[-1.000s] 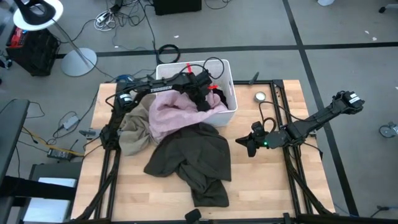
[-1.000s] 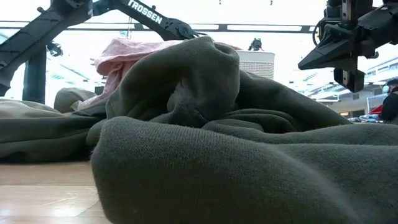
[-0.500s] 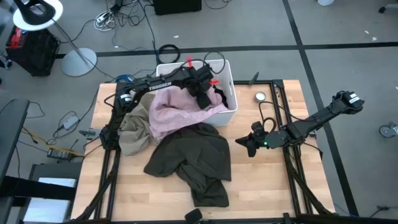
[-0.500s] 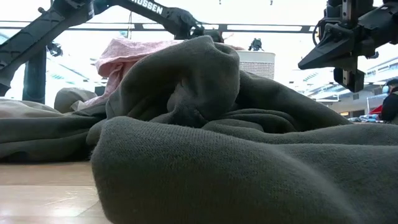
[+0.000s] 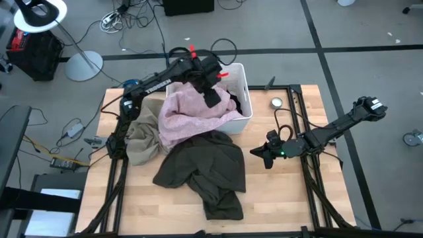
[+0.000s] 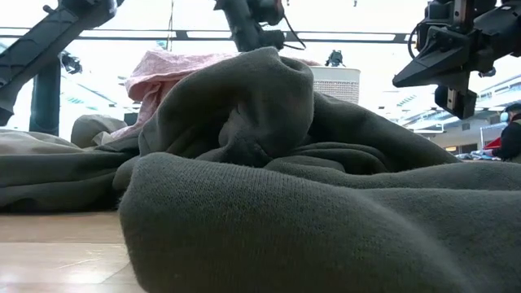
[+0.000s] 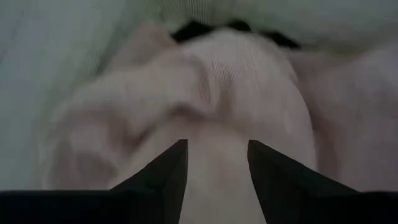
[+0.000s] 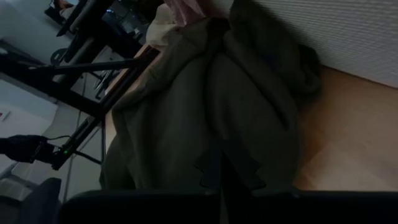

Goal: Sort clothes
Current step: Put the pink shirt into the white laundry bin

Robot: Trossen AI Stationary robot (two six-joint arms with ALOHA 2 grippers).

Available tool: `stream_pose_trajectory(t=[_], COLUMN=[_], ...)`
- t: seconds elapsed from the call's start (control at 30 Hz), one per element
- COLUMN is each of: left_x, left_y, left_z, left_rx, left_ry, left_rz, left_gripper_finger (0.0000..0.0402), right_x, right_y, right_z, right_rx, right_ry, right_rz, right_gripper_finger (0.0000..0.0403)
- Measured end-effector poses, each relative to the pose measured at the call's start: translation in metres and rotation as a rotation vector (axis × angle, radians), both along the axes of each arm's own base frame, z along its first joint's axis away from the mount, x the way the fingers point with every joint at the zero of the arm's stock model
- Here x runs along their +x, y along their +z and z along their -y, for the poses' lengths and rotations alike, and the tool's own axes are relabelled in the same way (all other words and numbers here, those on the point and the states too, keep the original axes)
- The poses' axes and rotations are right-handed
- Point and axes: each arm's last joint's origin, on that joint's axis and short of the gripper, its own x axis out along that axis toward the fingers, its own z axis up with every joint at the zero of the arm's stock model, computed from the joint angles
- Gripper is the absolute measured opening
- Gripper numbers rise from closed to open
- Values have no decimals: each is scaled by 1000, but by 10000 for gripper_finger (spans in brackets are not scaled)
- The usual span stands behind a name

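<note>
Left gripper (image 5: 213, 96) over the bin (image 5: 244, 84), fingers apart, nothing between them — pink garment (image 5: 188, 114) just below, draped across the bin's rim. Olive garment (image 5: 205, 168) spread mid-table; beige one (image 5: 140, 140) beside the pink. Right gripper (image 5: 259, 154) pressed together, empty, off to the right. Lettering legible on the left arm.

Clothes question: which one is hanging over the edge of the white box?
The pink garment. It drapes over the white bin's rim; the green garment and the tan garment lie on the table.
</note>
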Motion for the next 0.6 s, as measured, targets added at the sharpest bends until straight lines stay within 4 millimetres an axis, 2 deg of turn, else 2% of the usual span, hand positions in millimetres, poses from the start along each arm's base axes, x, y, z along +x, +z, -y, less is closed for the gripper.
stream_pose_trajectory(t=[0.17, 0.3, 0.6], left_x=[-23, -38, -90], left_y=[22, 50, 110], left_z=[19, 39, 94], left_rx=[-19, 57, 225], left_ry=[1, 24, 63], left_rz=[-40, 15, 136], left_gripper_finger=[173, 173, 172], right_x=[0, 0, 0], right_y=[0, 0, 0], right_z=[0, 0, -1], right_rx=[-20, -33, -43], right_ry=[10, 23, 54], right_rz=[2, -1, -6], right_gripper_finger=[3, 3, 4])
